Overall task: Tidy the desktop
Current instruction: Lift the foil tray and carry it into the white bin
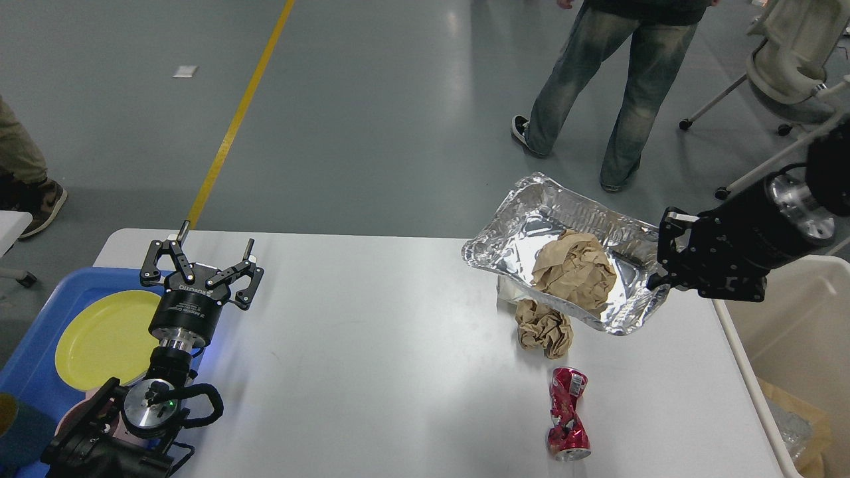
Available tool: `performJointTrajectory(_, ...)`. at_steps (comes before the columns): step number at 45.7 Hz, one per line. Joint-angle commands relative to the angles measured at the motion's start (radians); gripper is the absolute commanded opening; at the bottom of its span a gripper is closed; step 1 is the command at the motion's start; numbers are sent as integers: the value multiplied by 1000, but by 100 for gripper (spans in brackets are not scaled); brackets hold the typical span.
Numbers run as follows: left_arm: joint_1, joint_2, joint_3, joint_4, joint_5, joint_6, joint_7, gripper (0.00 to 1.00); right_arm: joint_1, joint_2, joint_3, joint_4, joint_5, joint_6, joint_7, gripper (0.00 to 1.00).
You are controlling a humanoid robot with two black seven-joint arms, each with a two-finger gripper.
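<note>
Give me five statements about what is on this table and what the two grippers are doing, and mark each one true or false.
1. The right gripper grips the rim of the foil tray, which is tilted. True.
2. The foil tray is empty. False: a crumpled brown paper ball lies in it.
3. The left gripper is shut on the yellow plate. False: its fingers are spread and hold nothing; the plate lies in the blue tray.
4. A crushed red can lies on its side on the white tabletop. True.
5. Another crumpled paper ball lies on the tabletop under the foil tray's near edge. True.
</note>
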Motion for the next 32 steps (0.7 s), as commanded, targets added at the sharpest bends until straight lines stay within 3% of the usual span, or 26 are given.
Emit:
performJointTrajectory(1, 0, 0, 1, 0, 0, 0, 1, 96, -95, -132, 0, -107, -56, -2, -7, 0)
performJointTrajectory(11, 0, 0, 1, 0, 0, 0, 1, 96, -369, -319, 52, -437, -87, 4, -4, 0)
performJointTrajectory(18, 0, 0, 1, 0, 0, 0, 1, 96, -620, -431, 240, -624, -78, -20, -4, 0)
performJointTrajectory(26, 0, 0, 1, 0, 0, 0, 1, 96, -1041, -419, 516, -841, -73, -143, -7, 0)
performJointTrajectory(32, 0, 0, 1, 0, 0, -2, 0, 96, -1303, -309, 676, -977, -73, -310, -16, 0)
